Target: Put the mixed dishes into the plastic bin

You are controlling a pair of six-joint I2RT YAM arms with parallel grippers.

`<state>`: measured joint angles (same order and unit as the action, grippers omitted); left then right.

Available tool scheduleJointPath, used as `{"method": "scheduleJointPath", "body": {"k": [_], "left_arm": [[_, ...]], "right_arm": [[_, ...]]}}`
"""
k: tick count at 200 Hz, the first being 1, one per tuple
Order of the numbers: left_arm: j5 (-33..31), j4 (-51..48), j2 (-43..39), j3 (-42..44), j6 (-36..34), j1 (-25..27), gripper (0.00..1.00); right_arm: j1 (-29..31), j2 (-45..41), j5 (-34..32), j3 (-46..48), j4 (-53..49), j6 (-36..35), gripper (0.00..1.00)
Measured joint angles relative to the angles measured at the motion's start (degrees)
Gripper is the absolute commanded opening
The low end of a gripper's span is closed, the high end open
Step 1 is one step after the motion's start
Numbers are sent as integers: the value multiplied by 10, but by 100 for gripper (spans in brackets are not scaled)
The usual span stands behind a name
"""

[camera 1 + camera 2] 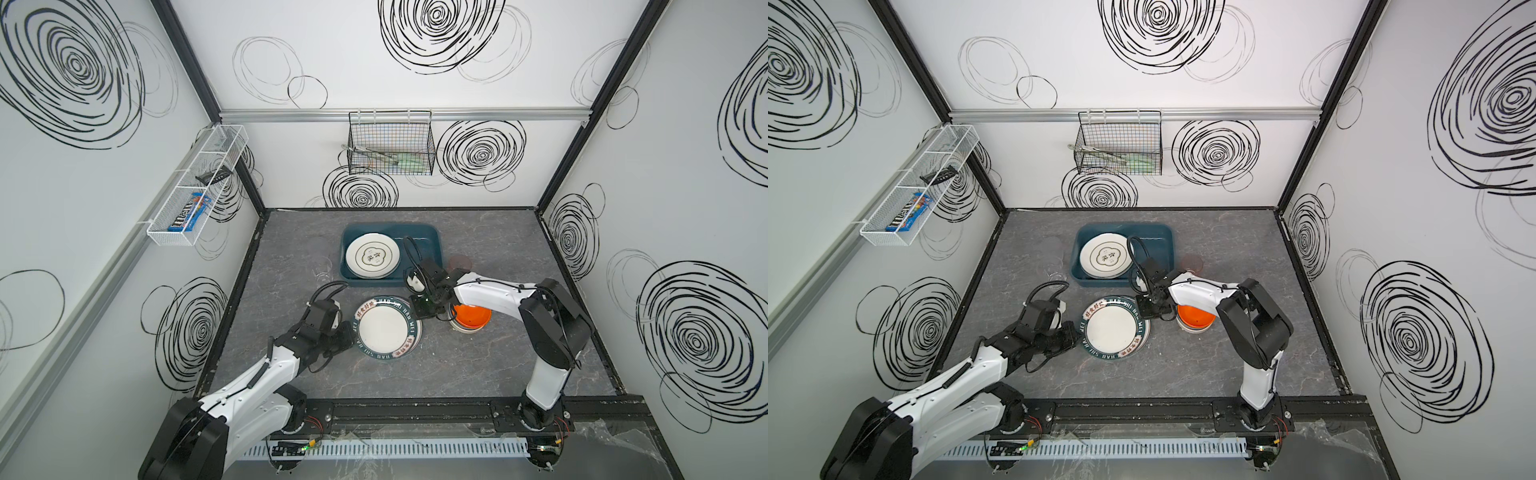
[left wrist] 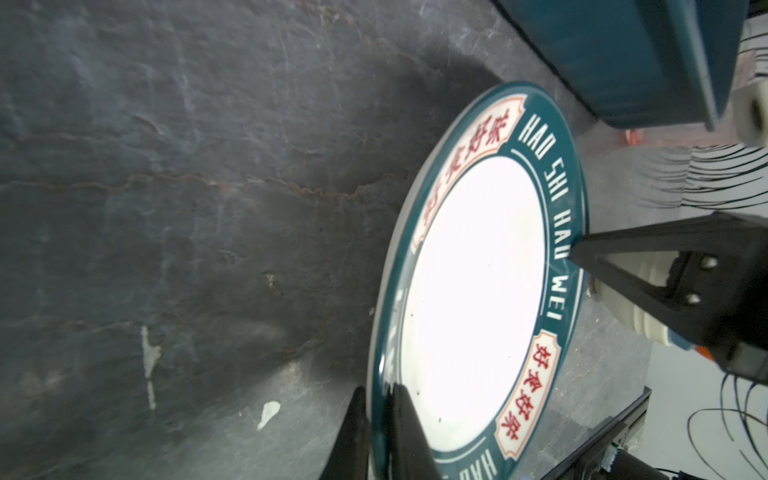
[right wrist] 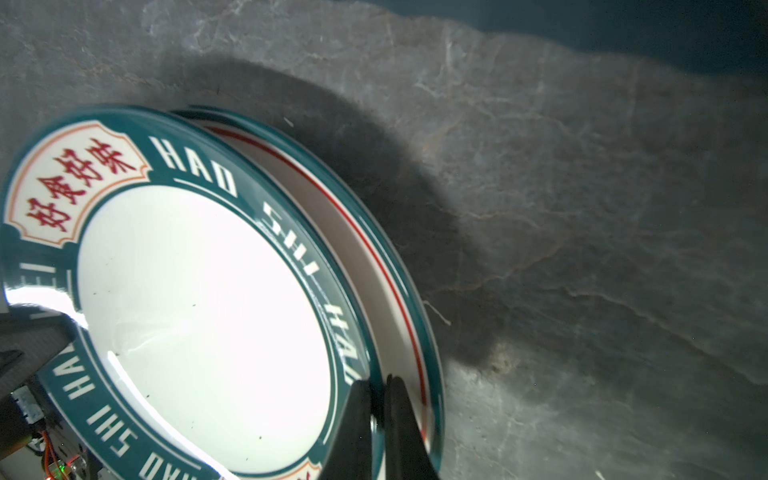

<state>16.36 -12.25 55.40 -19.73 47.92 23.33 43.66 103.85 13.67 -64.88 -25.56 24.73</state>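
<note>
Grasps the green-rimmed plate from two sides, low in the middle of both top views; has the left pincer clenched on the plate's left edge, one finger over the lettered rim and its mate under it; has the right pincer clenched on the upper right edge in the same way, the rim pinched between two black tips; shows a second plate with a thin red line directly beneath the first, peeking out on the right side in the top views and lying on the grey marbled desk; cannot tell whether the gripped plate touches it or hangs just clear.

Shows the teal bin above the two plates in the frame, at the middle of the desk and apart from them; shows a white plate with dark characters lying flat in the bin's left half; finds the orange bowl on top of a short stack of bowls just right of the gripped plate, partly under the right arm; finds a pink cup, faint, beside the bin's right side and a clear glass, fainter, beside its left, both on the desk.
</note>
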Motion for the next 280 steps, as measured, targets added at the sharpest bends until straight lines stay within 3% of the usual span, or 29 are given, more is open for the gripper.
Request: {"method": "scheduleJointPath", "body": {"k": [36, 40, 71, 132, 214, 280], "left_arm": [[0, 4, -17, 0, 4, -1, 4], [0, 4, -19, -1, 5, -1, 0], [3, 2, -31, -3, 5, -1, 0], [12, -29, -50, -24, 5, -3, 0], [58, -33, -76, -69, 25, -36, 0], [93, -27, -80, -102, 49, -58, 0]], "right_arm": [[0, 0, -3, 0, -3, 0, 12], [0, 0, -3, 0, -3, 0, 13], [0, -5, -8, 0, -3, 0, 22], [-26, -95, 2, 0, -2, 3, 31], [-124, -164, 123, 49, 43, 18, 42], [-145, -180, 220, 74, 101, 45, 41]]}}
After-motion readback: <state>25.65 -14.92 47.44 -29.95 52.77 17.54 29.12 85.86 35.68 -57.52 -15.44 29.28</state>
